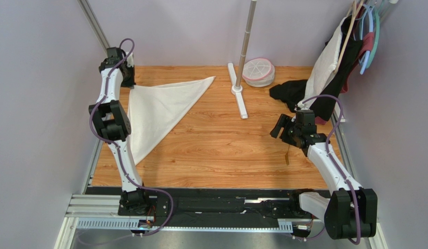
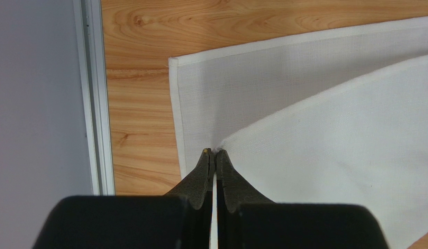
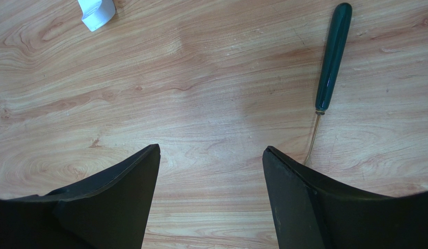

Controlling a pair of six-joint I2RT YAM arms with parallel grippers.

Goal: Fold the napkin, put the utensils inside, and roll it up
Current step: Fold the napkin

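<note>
The napkin (image 1: pixel 158 106) lies folded in a triangle at the far left of the desk (image 1: pixel 226 155). The left hand (image 2: pixel 214 153) is clenched on its top layer's corner, likely to square the fold. The right hand (image 3: pixel 210 155) hangs released beside the fork (image 3: pixel 333 62) on the right, probably to fetch it.

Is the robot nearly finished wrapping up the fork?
No, it's early. Done: the napkin is folded into a triangle. In hand: the left fingers pinch a corner of it. Still to do: the fork lies loose by the open right fingers; it goes inside, then rolling.
</note>
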